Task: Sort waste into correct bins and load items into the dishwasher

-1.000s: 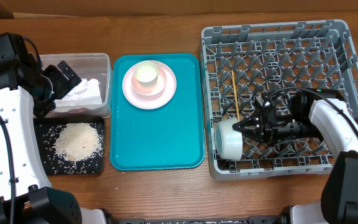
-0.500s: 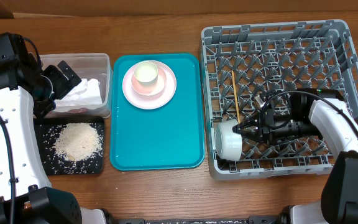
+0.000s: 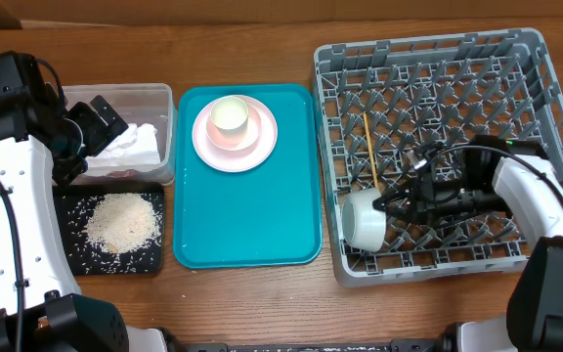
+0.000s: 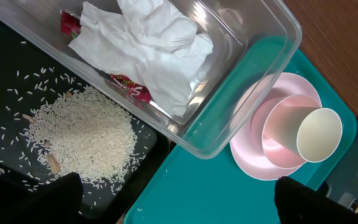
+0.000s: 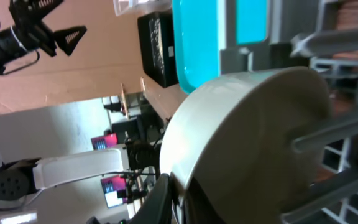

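Bowl (image 3: 364, 219) lay tipped on its side in the rack's (image 3: 526, 59) front-left corner. Right gripper (image 3: 387, 205) sat touching it from the right, jaws pinched on its edge, arm low across the rack floor. Left gripper (image 3: 101, 122) hung spread wide over the tub (image 3: 167, 108), well apart. Right arm nearer; letting go likely comes next.

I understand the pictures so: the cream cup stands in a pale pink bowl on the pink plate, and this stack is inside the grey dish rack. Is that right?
Not quite. The cream cup does stand in the pale pink bowl on the pink plate, but this stack is on the teal serving tray, not inside the grey dish rack, which stands beside the tray. The overhead view shows it.
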Robot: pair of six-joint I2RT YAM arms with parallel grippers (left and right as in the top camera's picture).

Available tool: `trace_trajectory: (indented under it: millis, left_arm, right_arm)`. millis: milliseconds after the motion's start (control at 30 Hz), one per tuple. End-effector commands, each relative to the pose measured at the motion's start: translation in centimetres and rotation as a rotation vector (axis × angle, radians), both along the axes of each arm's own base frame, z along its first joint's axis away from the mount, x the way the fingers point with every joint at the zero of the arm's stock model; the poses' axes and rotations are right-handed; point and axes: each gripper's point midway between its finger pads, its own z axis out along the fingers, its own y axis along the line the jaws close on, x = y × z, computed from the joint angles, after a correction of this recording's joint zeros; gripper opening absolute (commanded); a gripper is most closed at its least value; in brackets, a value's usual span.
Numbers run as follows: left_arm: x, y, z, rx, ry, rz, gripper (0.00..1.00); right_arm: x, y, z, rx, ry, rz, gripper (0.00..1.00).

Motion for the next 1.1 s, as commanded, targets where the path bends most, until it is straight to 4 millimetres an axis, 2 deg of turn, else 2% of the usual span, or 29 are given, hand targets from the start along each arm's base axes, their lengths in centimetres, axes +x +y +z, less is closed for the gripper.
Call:
trace_trajectory:
  millis: [0,167,300,367,533,600,667,800,933,1000,1067]
  left_arm:
    - [0.3,0.1,1.0,0.005,-0.032,0.0,1.0]
    - [0.3,0.1,1.0,0.005,-0.032,0.0,1.0]
    - [0.3,0.1,1.0,0.005,-0.032,0.0,0.98]
    - [0.3,0.1,1.0,0.005,-0.032,0.0,1.0]
    - [0.3,0.1,1.0,0.005,-0.032,0.001,1.0]
    - [0.3,0.1,1.0,0.005,-0.032,0.0,1.0]
    - [0.3,0.1,1.0,0.005,-0.032,0.0,1.0]
    - [0.3,0.1,1.0,0.005,-0.032,0.001,1.0]
    - [0.3,0.1,1.0,0.005,-0.032,0.001,1.0]
    - [0.3,0.1,1.0,0.005,-0.032,0.0,1.0]
    - [0.3,0.1,1.0,0.005,-0.032,0.0,1.0]
  right_arm:
    - [0.5,-1.8,-0.7,-0.059,-0.033,-0.031,0.1]
    - [1.4,-3.6,-0.8,-0.063,-0.042,-0.101,0.13]
    - [1.7,-4.6,-0.8,-0.065,-0.043,-0.14,0.2]
    - [1.9,-5.1,-0.9,-0.071,-0.02,-0.168,0.25]
    - [2.6,-7.5,-3.1,-0.211,0.108,-0.258,0.26]
    - [3.0,-8.0,-3.3,-0.247,0.128,-0.28,0.26]
    - [3.7,-8.5,-2.7,-0.269,0.135,-0.299,0.26]
    - [5.0,-8.7,-0.3,-0.278,0.099,-0.31,0.26]
    - [6.1,-7.2,3.0,-0.314,-0.022,-0.257,0.26]
    - [6.2,-6.3,3.5,-0.375,-0.044,-0.235,0.27]
    - [6.4,-5.6,3.1,-0.479,-0.052,-0.222,0.27]
